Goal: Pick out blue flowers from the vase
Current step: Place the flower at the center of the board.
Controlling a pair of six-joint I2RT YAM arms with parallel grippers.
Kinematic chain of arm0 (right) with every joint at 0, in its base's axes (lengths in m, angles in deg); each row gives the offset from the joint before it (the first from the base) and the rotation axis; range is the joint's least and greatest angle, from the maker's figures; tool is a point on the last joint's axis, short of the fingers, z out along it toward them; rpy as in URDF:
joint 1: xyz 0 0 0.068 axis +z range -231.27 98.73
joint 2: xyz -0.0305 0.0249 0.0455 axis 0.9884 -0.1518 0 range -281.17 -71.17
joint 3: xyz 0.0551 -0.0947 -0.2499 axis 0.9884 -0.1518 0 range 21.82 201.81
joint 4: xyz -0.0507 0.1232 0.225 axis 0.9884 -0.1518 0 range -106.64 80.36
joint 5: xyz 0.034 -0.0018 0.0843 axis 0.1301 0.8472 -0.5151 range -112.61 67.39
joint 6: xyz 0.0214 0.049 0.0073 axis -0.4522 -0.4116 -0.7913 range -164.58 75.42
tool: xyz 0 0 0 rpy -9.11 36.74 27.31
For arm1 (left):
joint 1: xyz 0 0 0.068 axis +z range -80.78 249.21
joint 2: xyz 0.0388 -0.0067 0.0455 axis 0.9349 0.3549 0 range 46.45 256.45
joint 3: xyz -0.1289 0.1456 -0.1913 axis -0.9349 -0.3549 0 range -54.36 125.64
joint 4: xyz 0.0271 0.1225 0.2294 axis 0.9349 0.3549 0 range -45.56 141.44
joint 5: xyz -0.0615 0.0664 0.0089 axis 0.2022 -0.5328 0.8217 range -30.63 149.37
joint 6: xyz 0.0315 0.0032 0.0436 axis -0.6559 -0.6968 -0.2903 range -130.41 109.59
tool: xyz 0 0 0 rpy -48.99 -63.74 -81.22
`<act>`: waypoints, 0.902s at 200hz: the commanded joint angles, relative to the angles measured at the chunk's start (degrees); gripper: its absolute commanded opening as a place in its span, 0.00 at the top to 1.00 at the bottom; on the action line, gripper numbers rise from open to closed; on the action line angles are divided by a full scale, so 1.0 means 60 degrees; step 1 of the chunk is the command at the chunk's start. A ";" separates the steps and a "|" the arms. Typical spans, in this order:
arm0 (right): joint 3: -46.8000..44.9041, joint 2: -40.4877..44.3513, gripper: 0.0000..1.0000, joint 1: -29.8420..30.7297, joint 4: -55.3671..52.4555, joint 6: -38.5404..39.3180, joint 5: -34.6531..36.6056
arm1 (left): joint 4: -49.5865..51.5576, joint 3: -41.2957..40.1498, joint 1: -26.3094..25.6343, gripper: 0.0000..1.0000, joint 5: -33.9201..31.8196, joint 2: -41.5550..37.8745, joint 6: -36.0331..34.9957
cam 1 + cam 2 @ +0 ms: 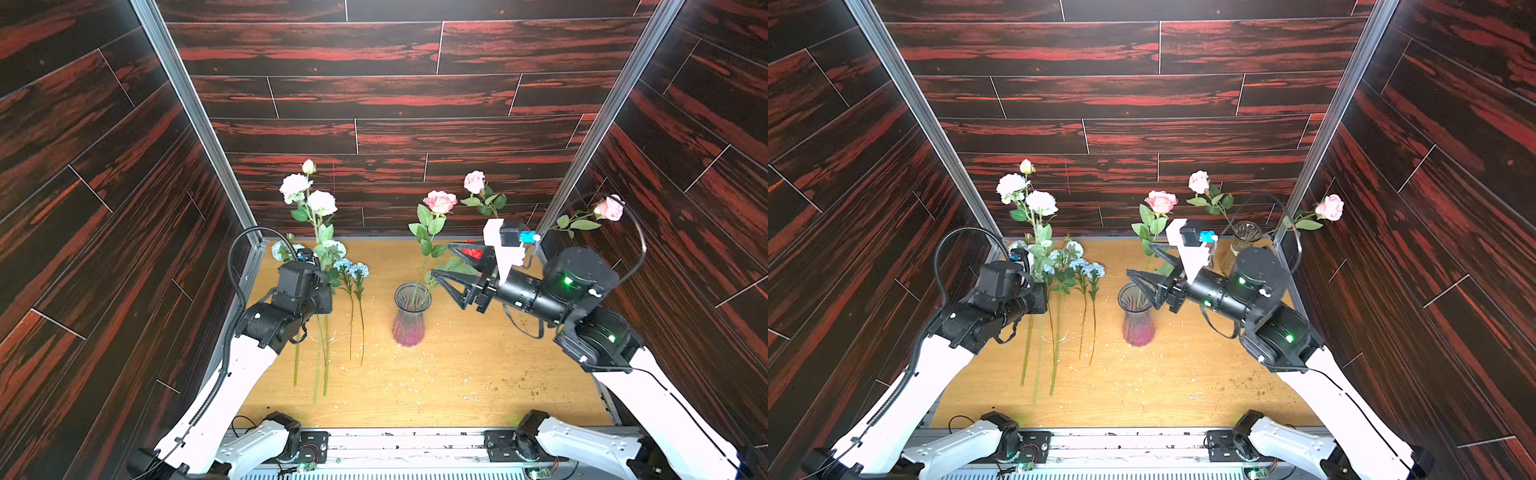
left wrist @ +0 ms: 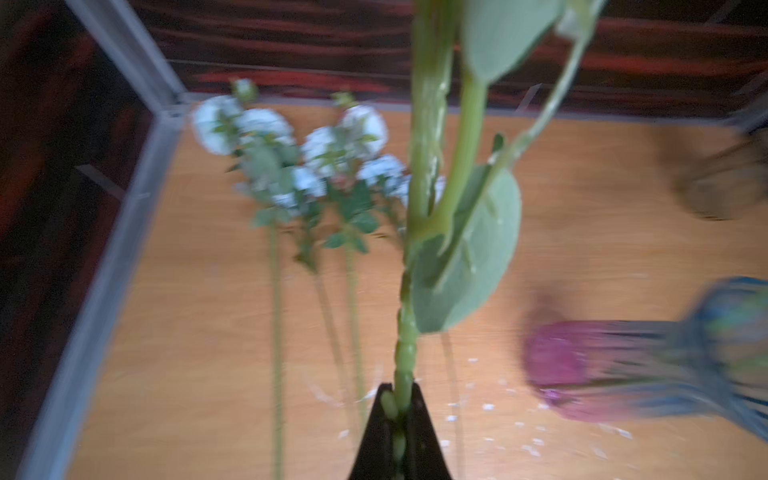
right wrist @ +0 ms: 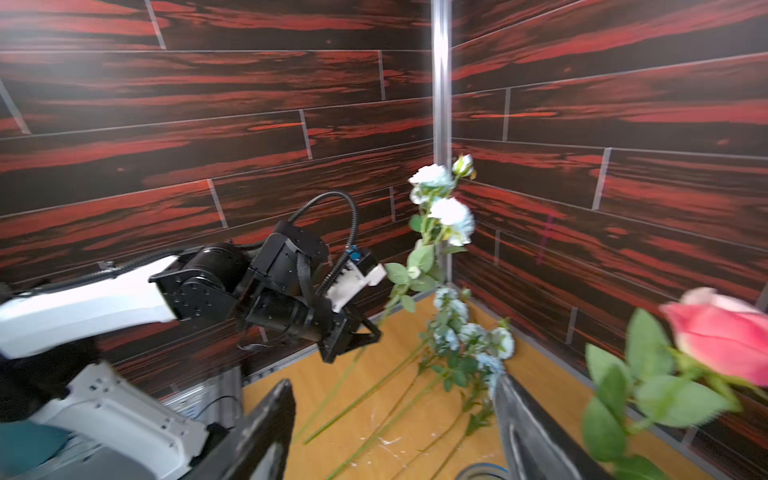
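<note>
Your left fingers [image 2: 384, 419] are clamped on one blue flower stem [image 1: 322, 202], held upright above the other blue flowers [image 1: 352, 269] lying on the desk [image 1: 457, 374]. Your right fingers [image 1: 441, 274] stand apart higher up than the vase [image 1: 409, 316], which holds a pink rose [image 1: 439, 201].

Left arm [image 1: 245, 365] came up from the near edge, elbow bent, forearm running level toward the back wall, wrist slanting down. The left hand [image 2: 401, 401] was clamped tight on a blue flower stem [image 2: 405, 353], fingers [image 2: 426, 436] pressed close either side of it. Across the way, the right arm [image 1: 656, 399] rose, folded at the elbow, forearm aimed at the middle. The right hand [image 1: 442, 262] hung in the air, jaws spread wide, gripping nothing.
</note>
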 commanded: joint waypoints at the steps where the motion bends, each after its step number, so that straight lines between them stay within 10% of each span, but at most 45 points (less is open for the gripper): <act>1: -0.0204 0.0253 0.21 0.0026 -0.0368 0.0445 0.1203 | 0.1091 0.0427 0.0640 1.00 -0.1408 0.0275 -0.0503; 101: -0.0380 0.0473 0.19 0.0028 -0.0486 0.0825 0.2062 | 0.0489 0.0899 0.3541 1.00 -0.1247 0.3651 -0.1204; 180: -0.0635 0.0944 0.18 0.0012 -0.0474 0.0994 0.2245 | 0.0271 0.1602 0.3750 1.00 -0.2209 0.6489 -0.1154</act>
